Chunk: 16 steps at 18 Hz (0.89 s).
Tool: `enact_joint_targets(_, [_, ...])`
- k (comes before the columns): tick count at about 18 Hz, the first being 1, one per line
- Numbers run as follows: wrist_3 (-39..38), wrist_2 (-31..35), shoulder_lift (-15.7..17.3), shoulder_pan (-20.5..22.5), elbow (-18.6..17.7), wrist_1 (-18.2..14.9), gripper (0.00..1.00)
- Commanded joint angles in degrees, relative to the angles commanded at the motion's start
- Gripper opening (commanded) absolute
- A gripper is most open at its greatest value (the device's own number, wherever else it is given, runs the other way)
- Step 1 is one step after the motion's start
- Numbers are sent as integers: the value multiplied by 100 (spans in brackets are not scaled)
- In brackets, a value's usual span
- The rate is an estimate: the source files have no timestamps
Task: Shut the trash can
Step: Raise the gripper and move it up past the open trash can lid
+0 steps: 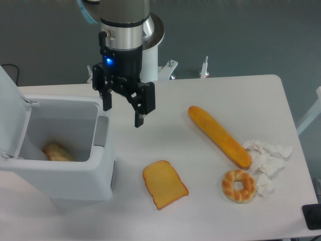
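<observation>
Right now I see the trash can (60,165) at the left side of the white surface (200,100), its lid (11,113) swung up and standing open along the left edge. Inside the bin lies a brownish bread-like item (57,152). My hand (123,115) hangs just right of the can's rim, fingers spread apart and gripping nothing, pointing down. Further right on the surface I count a slice of toast (164,184), a long baguette (219,135), a ring-shaped pastry (238,185) and some crumpled white paper (268,155) beside it.
</observation>
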Motion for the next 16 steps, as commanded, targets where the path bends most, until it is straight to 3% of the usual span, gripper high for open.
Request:
enact_joint_targets(11, [-88,-166,0,-35,-62,158,100])
enact_joint_targets(16, [-483,-308,35,-35,-44,219,100])
